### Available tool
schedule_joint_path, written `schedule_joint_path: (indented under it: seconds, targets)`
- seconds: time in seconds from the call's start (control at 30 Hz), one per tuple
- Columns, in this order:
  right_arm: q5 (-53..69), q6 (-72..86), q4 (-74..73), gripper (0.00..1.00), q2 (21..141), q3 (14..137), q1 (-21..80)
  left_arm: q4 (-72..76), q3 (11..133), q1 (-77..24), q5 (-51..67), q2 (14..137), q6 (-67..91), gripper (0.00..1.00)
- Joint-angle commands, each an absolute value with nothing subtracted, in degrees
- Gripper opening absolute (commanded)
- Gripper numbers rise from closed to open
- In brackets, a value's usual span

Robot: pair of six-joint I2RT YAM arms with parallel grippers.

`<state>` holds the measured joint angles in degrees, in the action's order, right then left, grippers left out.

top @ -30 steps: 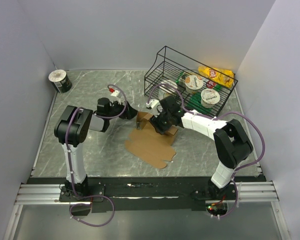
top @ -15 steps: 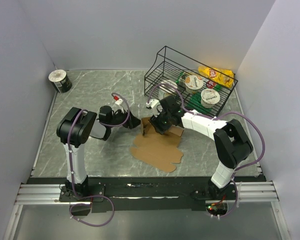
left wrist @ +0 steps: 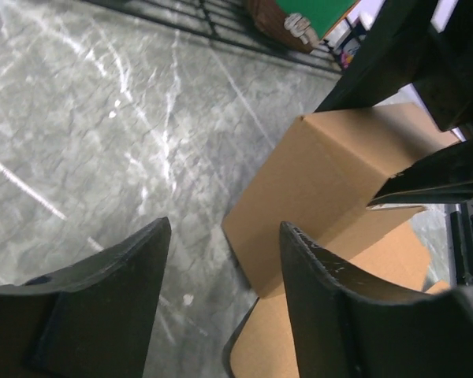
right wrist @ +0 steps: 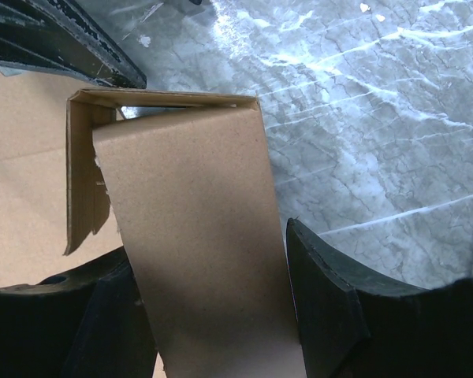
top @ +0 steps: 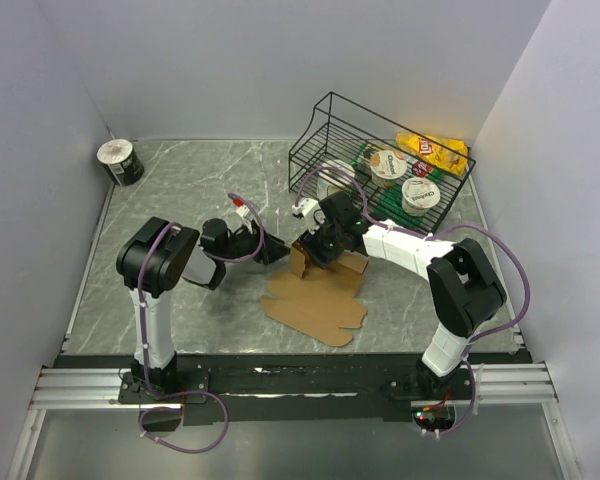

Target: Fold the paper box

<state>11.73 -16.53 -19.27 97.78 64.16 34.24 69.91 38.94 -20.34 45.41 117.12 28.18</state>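
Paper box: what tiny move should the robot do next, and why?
Probably the left end effector should ease forward and pinch the standing wall of the paper box. It is open and touches nothing, with that wall just ahead. The right end effector grips a raised panel, and the rest of the sheet lies flat.

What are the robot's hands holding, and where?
The right gripper grips the paper box by its upright flap; the left gripper holds nothing.
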Motion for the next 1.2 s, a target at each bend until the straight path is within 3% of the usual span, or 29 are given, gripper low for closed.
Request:
schedule_joint_path:
  seconds: [0.0,0.53,1.03,1.17]
  targets:
    - [11.87,-16.08,-17.32,0.64,96.95,63.9,34.1,77.25,38.23,-21.71,47.99,114.35,29.0,0.62]
    - [11.69,-16.17,-17.4,0.63,97.21,64.07,34.1,82.17,33.57,-24.52,47.64,112.06,30.32,0.56]
    - [12.3,-16.35,-17.75,0.63,97.29,64.16,34.1,78.07,38.76,-27.33,41.67,114.52,26.38,0.56]
    - [13.18,-16.87,-17.93,0.48,97.29,64.16,34.19,74.71,39.37,-28.3,37.98,112.77,23.91,0.57]
